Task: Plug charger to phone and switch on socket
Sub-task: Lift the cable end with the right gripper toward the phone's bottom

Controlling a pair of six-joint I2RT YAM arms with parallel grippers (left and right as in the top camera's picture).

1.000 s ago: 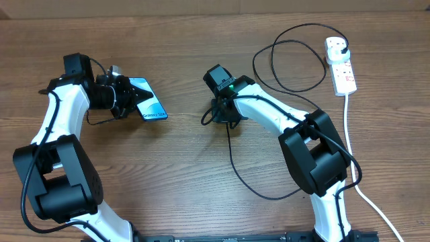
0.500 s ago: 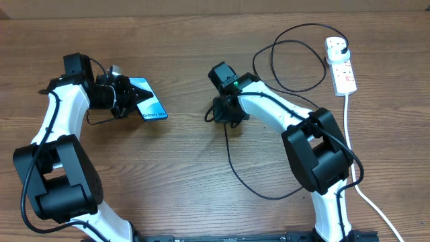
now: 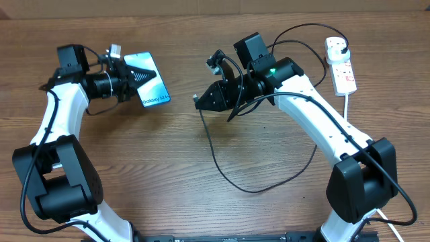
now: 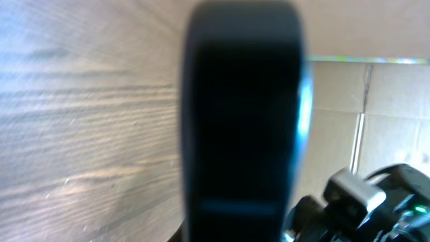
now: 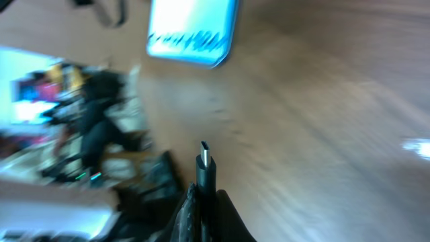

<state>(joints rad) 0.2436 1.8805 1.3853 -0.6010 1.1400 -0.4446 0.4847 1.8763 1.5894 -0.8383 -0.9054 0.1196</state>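
My left gripper (image 3: 133, 76) is shut on the phone (image 3: 152, 84), a slim handset with a light-blue screen, and holds it lifted at the left. In the left wrist view the phone's dark edge (image 4: 242, 121) fills the middle, blurred. My right gripper (image 3: 203, 100) is shut on the charger's connector tip (image 3: 196, 102), raised at the centre and pointing left toward the phone. In the right wrist view the tip (image 5: 205, 165) sticks up between my fingers, with the phone (image 5: 191, 30) ahead and apart. The black cable (image 3: 225, 171) loops down and back to the socket (image 3: 340, 64) at the far right.
The socket's thick white cord (image 3: 349, 128) runs down the right side toward the front edge. The white plug (image 3: 339, 46) sits in the socket's far end. Slack cable loops lie behind my right arm (image 3: 295, 50). Cardboard boxes (image 4: 390, 101) stand beyond the table.
My right gripper has lifted off the table with the connector tip and swung it to point left. My left gripper has raised the phone and shifted it away from me.
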